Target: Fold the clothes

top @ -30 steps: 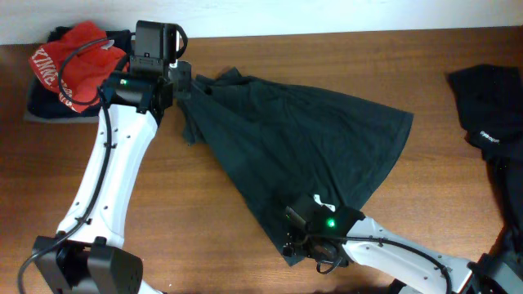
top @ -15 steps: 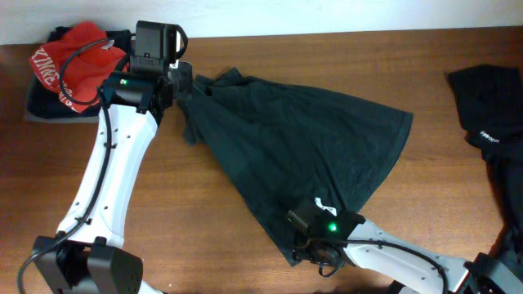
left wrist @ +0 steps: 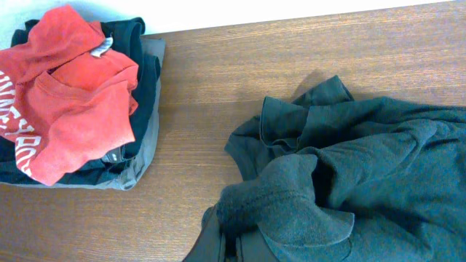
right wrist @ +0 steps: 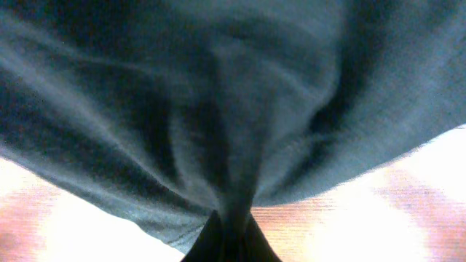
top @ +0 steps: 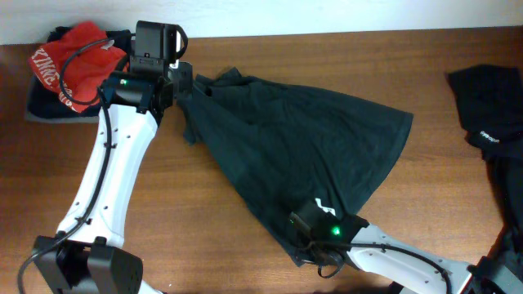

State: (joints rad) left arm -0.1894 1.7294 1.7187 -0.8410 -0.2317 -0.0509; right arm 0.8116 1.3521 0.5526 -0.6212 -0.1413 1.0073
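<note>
Teal-grey T-shirt (top: 302,147) lay partly on the mid table (top: 245,33), its left end held up in the air, roughly fan-shaped: narrow bunched end at far left, wide hem edge towards the right, and a long edge running down towards the near side. L arm reached up from near-left corner. Left gripper (top: 181,82) sat at the shirt's bunched far-left end, jaws together w/ cloth gathered into them. Left wrist view showed thick folds of the same fabric heaped up right at the btm of frame, fingers themselves mostly hidden under it. R arm came in from near-right corner, low over the wood. Right gripper (top: 306,249) was at the shirt's near tip, jaws clamped on the fabric; in right wrist view the cloth (right wrist: 218,109) was drawn down into a tight pleat pinched btwn the two dark fingertips, wood showing blurred on either side. So both ends of the shirt were gripped, the rest resting partly on the table. Far-left corner: red shirt (top: 78,53) w/ white lettering, crumpled on top of a stack (top: 37,102) of dark folded garments, well apart from the teal shirt. Far-right edge: black clothes (top: 490,114) in a loose heap, small white print visible, not touching the teal shirt.
</note>
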